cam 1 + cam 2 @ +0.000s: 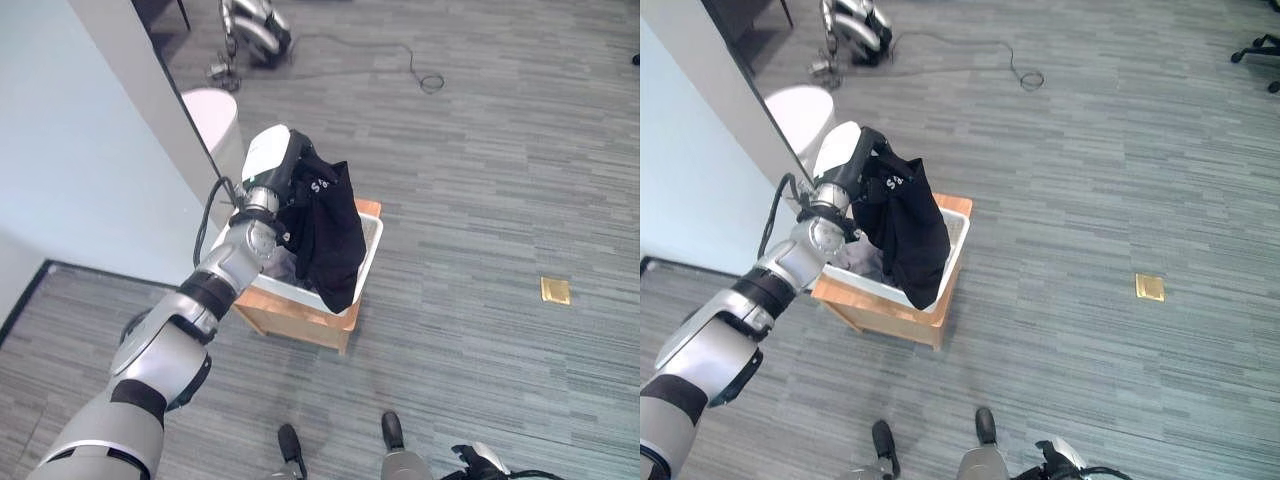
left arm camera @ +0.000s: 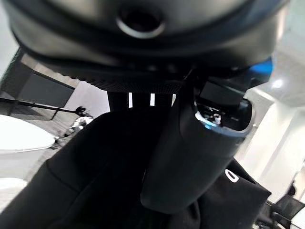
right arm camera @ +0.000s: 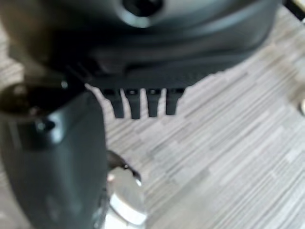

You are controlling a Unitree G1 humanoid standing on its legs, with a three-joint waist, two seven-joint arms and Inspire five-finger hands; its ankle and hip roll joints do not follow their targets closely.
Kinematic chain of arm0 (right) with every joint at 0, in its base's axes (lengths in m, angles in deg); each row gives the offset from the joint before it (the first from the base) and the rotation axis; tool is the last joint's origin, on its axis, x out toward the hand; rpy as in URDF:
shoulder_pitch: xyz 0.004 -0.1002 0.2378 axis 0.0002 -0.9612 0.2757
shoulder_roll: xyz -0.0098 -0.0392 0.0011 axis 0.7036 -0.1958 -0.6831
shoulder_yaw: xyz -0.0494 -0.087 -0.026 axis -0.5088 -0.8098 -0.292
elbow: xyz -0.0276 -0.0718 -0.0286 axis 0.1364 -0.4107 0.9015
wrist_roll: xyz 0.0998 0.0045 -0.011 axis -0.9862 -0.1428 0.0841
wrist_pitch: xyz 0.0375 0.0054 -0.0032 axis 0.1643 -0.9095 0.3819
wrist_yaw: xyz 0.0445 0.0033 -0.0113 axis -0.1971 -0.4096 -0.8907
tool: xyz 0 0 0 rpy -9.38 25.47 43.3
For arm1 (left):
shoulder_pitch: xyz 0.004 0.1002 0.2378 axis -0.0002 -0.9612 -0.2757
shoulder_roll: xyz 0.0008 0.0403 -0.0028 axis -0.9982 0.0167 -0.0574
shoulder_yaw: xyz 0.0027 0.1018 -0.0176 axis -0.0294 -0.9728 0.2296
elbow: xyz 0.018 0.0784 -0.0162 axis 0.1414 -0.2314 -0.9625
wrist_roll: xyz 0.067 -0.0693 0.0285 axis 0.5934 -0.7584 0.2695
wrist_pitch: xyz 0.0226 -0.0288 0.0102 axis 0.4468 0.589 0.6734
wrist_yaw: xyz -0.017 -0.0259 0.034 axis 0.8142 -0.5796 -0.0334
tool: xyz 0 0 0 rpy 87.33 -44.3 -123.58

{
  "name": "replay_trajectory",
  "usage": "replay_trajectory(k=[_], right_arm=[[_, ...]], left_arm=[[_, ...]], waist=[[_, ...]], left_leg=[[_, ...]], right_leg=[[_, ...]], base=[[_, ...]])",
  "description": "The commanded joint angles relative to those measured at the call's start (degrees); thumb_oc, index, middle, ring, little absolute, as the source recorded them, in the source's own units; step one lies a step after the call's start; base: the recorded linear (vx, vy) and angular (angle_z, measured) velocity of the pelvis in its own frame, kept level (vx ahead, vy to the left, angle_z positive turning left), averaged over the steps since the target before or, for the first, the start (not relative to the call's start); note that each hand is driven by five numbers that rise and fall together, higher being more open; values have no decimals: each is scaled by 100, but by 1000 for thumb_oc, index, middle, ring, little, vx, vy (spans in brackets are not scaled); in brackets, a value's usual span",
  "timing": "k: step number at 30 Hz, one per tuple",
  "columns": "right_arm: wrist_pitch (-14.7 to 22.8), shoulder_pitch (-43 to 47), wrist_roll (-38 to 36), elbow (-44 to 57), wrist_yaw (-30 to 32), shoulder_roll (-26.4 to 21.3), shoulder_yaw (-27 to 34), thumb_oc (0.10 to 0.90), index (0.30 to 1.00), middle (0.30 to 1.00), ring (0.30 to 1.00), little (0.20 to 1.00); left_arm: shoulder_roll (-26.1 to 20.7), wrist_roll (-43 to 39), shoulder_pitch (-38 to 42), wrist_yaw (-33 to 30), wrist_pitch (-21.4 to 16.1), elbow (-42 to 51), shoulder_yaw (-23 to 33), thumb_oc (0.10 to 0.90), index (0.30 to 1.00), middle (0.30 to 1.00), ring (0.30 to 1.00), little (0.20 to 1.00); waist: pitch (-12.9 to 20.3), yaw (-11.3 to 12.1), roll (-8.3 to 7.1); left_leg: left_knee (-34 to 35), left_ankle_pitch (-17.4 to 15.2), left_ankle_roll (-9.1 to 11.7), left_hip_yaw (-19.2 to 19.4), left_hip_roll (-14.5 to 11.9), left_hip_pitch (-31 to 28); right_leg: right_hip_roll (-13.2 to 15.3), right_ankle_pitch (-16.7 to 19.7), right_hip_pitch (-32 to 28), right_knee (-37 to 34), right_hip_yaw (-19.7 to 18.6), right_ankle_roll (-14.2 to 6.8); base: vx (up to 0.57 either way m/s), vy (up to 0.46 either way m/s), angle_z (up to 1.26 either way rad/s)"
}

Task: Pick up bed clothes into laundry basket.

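A black garment point(image 1: 325, 235) hangs from my left hand point(image 1: 285, 170), whose fingers are curled into its top edge. It dangles over the near side of a white laundry basket point(image 1: 370, 250), its lower end draped across the rim. Grey clothing point(image 1: 855, 260) lies inside the basket. In the left wrist view the black cloth point(image 2: 95, 181) bunches under the thumb point(image 2: 190, 157). My right hand point(image 3: 143, 47) hangs above bare floor with relaxed fingers and holds nothing.
The basket rests on a low wooden stand point(image 1: 300, 322) beside the pale blue wall point(image 1: 70, 150). A white round bin point(image 1: 215, 115) stands behind it. A brass floor plate point(image 1: 555, 290) sits to the right; a cable point(image 1: 420, 70) and a machine point(image 1: 255, 30) lie farther off.
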State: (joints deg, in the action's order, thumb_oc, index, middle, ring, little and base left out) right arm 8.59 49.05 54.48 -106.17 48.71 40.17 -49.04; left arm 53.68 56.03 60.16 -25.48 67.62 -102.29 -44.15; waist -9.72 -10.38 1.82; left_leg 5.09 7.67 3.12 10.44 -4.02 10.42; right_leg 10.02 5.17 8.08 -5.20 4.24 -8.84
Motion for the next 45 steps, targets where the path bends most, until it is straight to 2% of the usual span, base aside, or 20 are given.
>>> replay_trajectory(k=[1,5,6,7,9,10,15,20,25,26,27,29,30,33,35,36,37,38,39,45], right_arm=[[-10,164,-216,-166,139,-292,-49,800,900,900,900,900],[83,209,-401,-137,108,-266,-70,800,900,900,900,900],[120,220,-486,-129,111,-267,-45,800,900,900,900,900],[121,221,-488,-131,112,-265,-45,800,900,900,900,900],[152,280,-589,-141,110,-237,-13,800,900,900,900,900],[280,234,-601,173,26,-164,-186,800,900,900,900,900],[387,-276,-458,304,32,-194,-103,800,900,900,900,900],[335,-314,-432,317,-1,-131,-14,800,900,900,900,900],[247,-181,-554,448,-20,28,129,800,900,900,900,900],[246,-188,-554,448,-20,24,118,800,900,900,900,900],[224,-173,-573,520,-8,103,145,800,900,900,900,900],[222,-164,-569,585,-9,155,143,800,900,900,900,900],[217,-166,-577,735,15,224,178,800,900,900,900,900],[221,-121,-634,914,55,248,249,800,900,900,900,900],[219,22,-733,1148,162,292,404,800,900,900,900,900],[219,19,-733,1150,162,290,400,800,900,900,900,900],[240,68,-724,1351,216,324,465,800,900,900,900,900],[236,51,-722,1360,217,320,453,800,900,900,900,900],[264,101,-730,1530,290,316,499,800,900,900,900,900],[338,182,-677,2145,497,104,655,800,900,900,900,900]], left_arm=[[-346,349,1892,-556,-178,-194,444,400,300,300,300,300],[-343,629,1988,-496,-122,-474,324,400,300,300,300,300],[-340,730,1927,-472,-123,-506,267,682,724,724,724,724],[-339,732,1927,-473,-124,-507,266,800,900,900,900,900],[-330,912,1775,-429,-122,-441,205,800,900,900,900,900],[-315,1217,1388,-468,-32,-10,318,800,900,900,900,900],[-265,1211,1223,-461,10,17,448,800,900,900,900,900],[-248,475,584,-456,-246,925,904,800,900,900,900,900],[-326,-290,-401,-444,-682,2610,1426,800,900,900,900,900],[-338,-289,-438,-433,-664,2653,1443,800,900,900,900,900],[-361,-468,-812,-402,-801,3279,1637,800,900,900,900,900],[-405,-563,-1039,-356,-879,3621,1758,800,900,900,900,900],[-426,-692,-1423,-265,-998,4176,1924,800,900,900,900,900],[-490,-754,-1936,-115,-1104,4726,2089,800,900,900,900,900],[-492,-988,-3045,129,-1290,5509,2394,800,900,900,900,900],[-493,-988,-3054,132,-1286,5517,2399,800,900,900,900,900],[-415,-1196,-3658,234,-1403,5739,2554,800,900,900,900,900],[-417,-1202,-3697,247,-1394,5771,2571,800,900,900,900,900],[-354,-1328,-4097,337,-1439,5889,2630,800,900,900,900,900],[-396,-1455,-4877,547,-1493,6238,2713,800,900,900,900,900]], waist=[[-413,139,-120],[-616,133,-192],[-682,135,-211],[-682,134,-212],[-728,146,-219],[-753,236,-222],[-748,185,-251],[-545,266,-201],[-254,430,-113],[-252,420,-111],[-161,498,-87],[-123,533,-76],[-52,612,-58],[16,711,-54],[95,885,-29],[97,881,-28],[133,992,-11],[142,984,-7],[175,1066,-6],[250,1241,-13]], left_leg=[[-9,-201,194,111,-179,-191],[-9,-153,184,95,-170,-63],[-9,-137,182,86,-158,-26],[-9,-136,182,84,-158,-25],[-9,-134,181,90,-150,-6],[-9,-144,159,59,-128,-4],[-9,-175,158,90,-120,-92],[-9,-229,139,36,-91,-301],[-9,-291,128,-64,-47,-558],[-9,-295,128,-65,-46,-569],[-9,-323,134,-101,-46,-670],[-9,-333,138,-129,-41,-709],[-9,-351,146,-173,-47,-779],[-9,-369,156,-215,-53,-870],[-9,-401,158,-276,-49,-980],[-9,-401,158,-277,-49,-982],[-9,-406,159,-304,-49,-1032],[-9,-410,160,-303,-50,-1040],[-9,-407,157,-336,-50,-1072],[-9,-401,153,-431,-57,-1115]], right_leg=[[113,168,-152,27,284,-294],[128,218,-6,57,285,-289],[137,228,23,66,296,-287],[137,229,24,66,297,-287],[153,228,42,76,305,-287],[163,215,38,87,307,-276],[163,185,-15,97,267,-272],[144,91,-240,103,305,-243],[138,-24,-597,80,390,-233],[138,-28,-609,79,393,-233],[140,-76,-760,62,434,-231],[135,-94,-817,55,451,-230],[130,-131,-917,45,481,-221],[125,-161,-1044,39,533,-213],[118,-212,-1197,26,591,-196],[118,-212,-1199,26,592,-196],[110,-231,-1260,22,632,-188],[109,-233,-1268,22,631,-188],[93,-249,-1320,20,663,-174],[63,-273,-1428,20,743,-148]], base=[[-97,29,-2],[-77,12,1],[-37,-2,-1],[-58,6,-1],[-22,1,0],[-31,-3,0],[-28,-2,5],[36,-40,4],[87,-30,7],[78,-26,7],[82,-25,11],[72,-26,6],[62,-32,1],[54,-36,13],[57,-37,10],[52,-9,5],[39,-6,10],[70,-26,11],[36,-29,6],[29,-27,11]])
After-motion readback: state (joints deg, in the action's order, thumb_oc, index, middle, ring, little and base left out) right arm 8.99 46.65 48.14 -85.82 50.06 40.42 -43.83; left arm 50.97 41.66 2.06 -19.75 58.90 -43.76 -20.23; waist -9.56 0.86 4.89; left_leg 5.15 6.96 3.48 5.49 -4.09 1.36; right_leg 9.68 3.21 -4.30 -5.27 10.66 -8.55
